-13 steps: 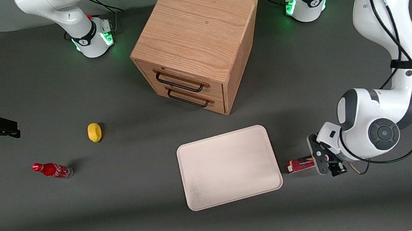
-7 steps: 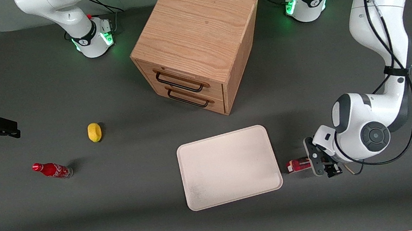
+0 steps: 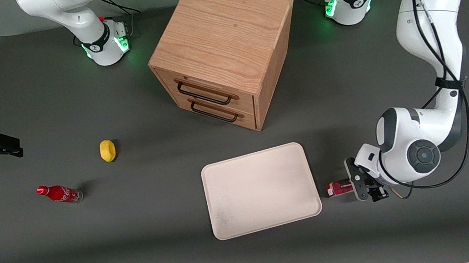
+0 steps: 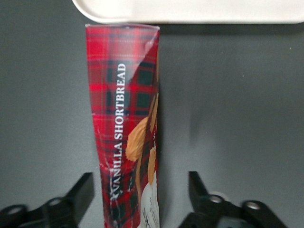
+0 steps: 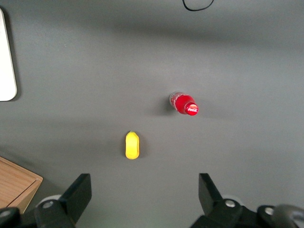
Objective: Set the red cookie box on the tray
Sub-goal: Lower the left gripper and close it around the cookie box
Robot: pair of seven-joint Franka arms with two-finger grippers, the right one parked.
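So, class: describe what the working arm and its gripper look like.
The left arm has glossy white rounded shells with dark grey joints and black cables strapped along it. Its base ring glows green. The gripper has matte black fingers, open beside the red cookie box.

Red tartan cookie box [image 4: 124,128] lies flat just beside cream tray [image 3: 261,189].

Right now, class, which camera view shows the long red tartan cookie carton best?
The left wrist view: the long red tartan cookie carton fills it, between the open claw fingers. The front view shows only its red end past the claw. The right wrist view shows none.
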